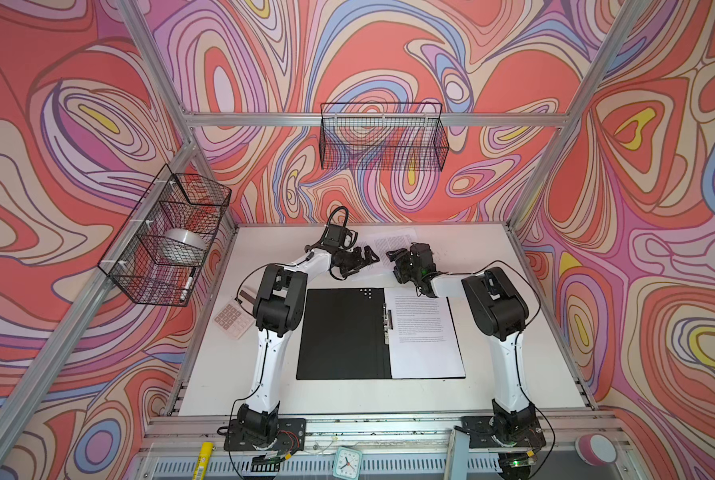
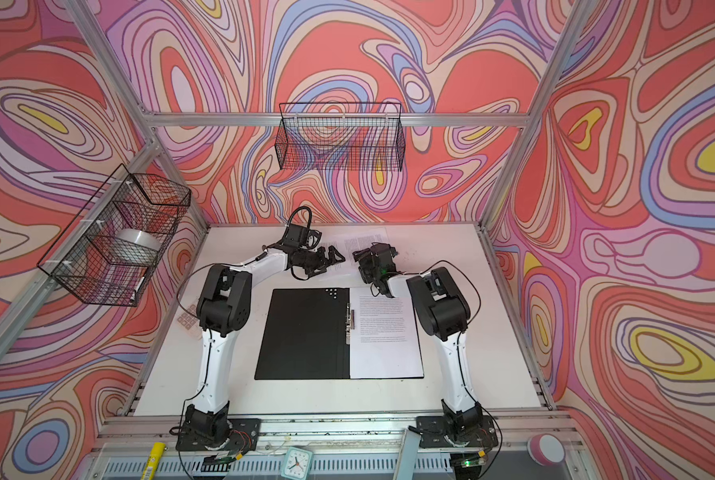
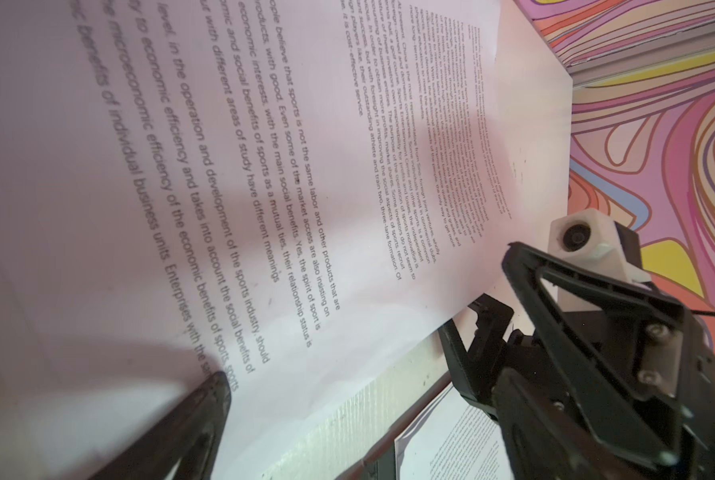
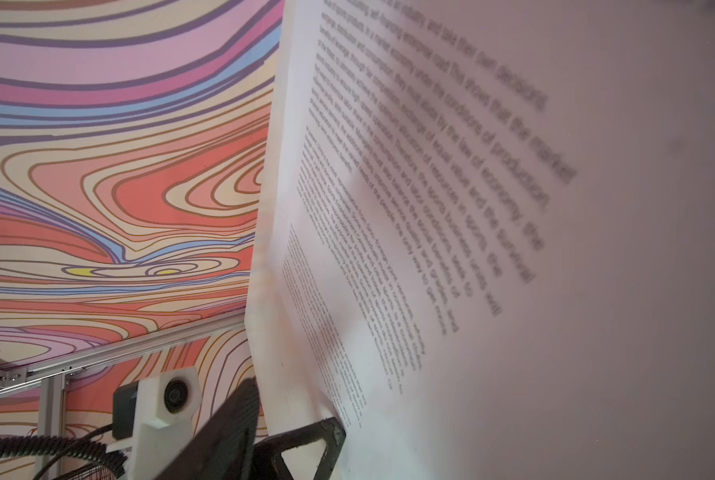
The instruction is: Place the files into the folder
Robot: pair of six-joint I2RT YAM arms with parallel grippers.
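Observation:
The folder (image 1: 343, 332) (image 2: 302, 332) lies open and flat at mid-table, black inside up, with a metal clip (image 1: 387, 320) on its spine. One printed sheet (image 1: 426, 340) (image 3: 451, 449) rests on its right half. More of the files (image 1: 389, 241) (image 3: 347, 187) (image 4: 472, 249) lie loose behind the folder. My left gripper (image 1: 364, 264) (image 2: 331, 262) (image 3: 364, 382) stands open over them, one fingertip (image 3: 218, 378) resting on the top sheet. My right gripper (image 1: 393, 255) (image 3: 493, 278) faces it, jaws apart, with that sheet's raised edge between them.
A beige calculator (image 1: 233, 320) lies left of the folder, partly under my left arm. A wire basket (image 1: 383, 137) hangs on the back wall. Another basket (image 1: 169, 237) on the left wall holds a tape roll (image 1: 183, 243) and a marker (image 1: 187, 284).

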